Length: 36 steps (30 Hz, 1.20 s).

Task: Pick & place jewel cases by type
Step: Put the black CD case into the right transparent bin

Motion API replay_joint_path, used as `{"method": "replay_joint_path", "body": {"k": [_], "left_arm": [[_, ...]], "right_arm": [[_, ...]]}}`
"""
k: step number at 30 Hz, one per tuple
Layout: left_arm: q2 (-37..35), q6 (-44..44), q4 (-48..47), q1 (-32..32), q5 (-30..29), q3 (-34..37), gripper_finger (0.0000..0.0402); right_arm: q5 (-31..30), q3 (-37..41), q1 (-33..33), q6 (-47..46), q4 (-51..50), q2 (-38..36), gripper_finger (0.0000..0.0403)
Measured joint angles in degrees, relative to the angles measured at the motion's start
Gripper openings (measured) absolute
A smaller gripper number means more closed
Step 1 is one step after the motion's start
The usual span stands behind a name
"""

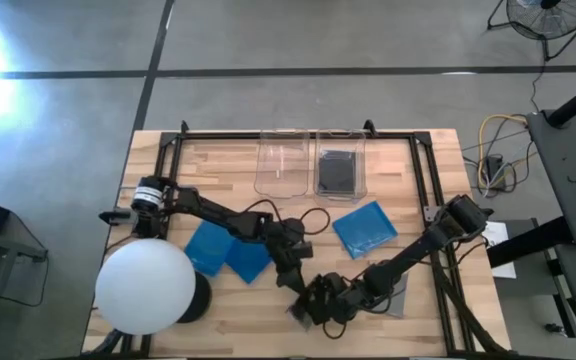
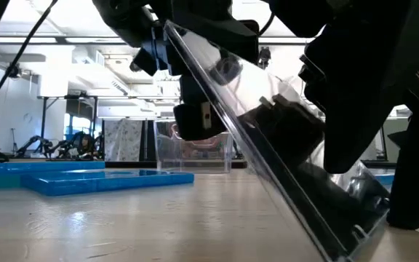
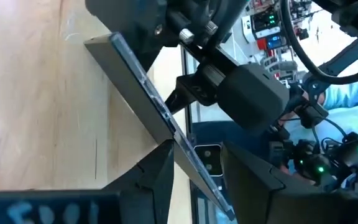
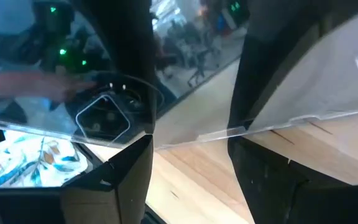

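A dark glossy jewel case [image 2: 268,138] stands tilted near the table's front middle, its top toward the left. My left gripper [image 3: 194,152] is part open around its raised edge. My right gripper [image 4: 197,140] stands open against its low end; both meet at the front middle, the left gripper [image 1: 298,285] beside the right gripper [image 1: 325,303]. Two blue cases [image 1: 226,250] lie overlapping on the left. A third blue case [image 1: 365,227] lies right of centre. A grey case [image 1: 398,295] lies under my right arm. My left gripper has the case's raised edge [image 3: 178,144] between its two fingers, coming from the table's left and slanting a little downward. The case leans steeply, its lower edge [image 2: 348,244] on the table. My right gripper touches the case's glossy face by its lower edge [image 4: 197,138] with its open fingertips [image 4: 138,149], slanting down from the table's right. Each finger meets its own reflection there. Nothing is clasped between them.
Two clear bins stand at the far edge: the left bin [image 1: 283,160] holds nothing, the right bin [image 1: 363,150] holds a dark case [image 1: 336,172]. A large white sphere [image 1: 146,285] sits at the near left. A black frame [image 1: 423,170] borders the table.
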<state>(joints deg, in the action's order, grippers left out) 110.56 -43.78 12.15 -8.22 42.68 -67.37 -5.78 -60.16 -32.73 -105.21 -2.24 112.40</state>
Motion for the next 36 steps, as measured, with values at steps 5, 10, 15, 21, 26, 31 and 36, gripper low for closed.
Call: {"method": "replay_joint_path", "body": {"k": [5, 10, 15, 21, 26, 31, 36], "left_arm": [[0.0, 0.0, -3.8, 0.1, -3.1, 0.0, 0.0114], [0.4, 0.2, -5.2, 0.1, -5.0, 0.0, 0.0114], [0.9, 0.6, -5.5, -0.4, -6.6, 0.1, 0.0111], [0.9, 2.8, -7.5, -0.3, -9.9, 0.1, 0.0055], [0.9, 3.2, -9.3, 0.8, -11.3, 0.1, 0.0005], [-0.7, 1.5, -9.4, 3.6, -15.3, 0.1, 0.0001], [-4.6, -4.0, -8.9, 10.9, -18.7, 0.1, 0.0000]], "right_arm": [[-0.5, 0.0, 0.0, 0.2, 0.1, 0.0, 0.0214], [-2.7, -0.3, 0.0, 0.4, 0.0, 0.0, 0.0214], [-4.5, -0.2, 0.0, 0.3, 0.3, 0.0, 0.0214], [-6.7, -0.2, -0.2, 3.2, 0.4, -0.8, 0.0214], [-11.7, 0.7, -1.8, 5.2, -3.9, -3.5, 0.0206], [-16.8, 1.9, -4.9, 3.0, -12.7, -9.4, 0.0198], [-25.3, 2.6, -10.6, -8.0, -27.5, -17.9, 0.0191]]}}
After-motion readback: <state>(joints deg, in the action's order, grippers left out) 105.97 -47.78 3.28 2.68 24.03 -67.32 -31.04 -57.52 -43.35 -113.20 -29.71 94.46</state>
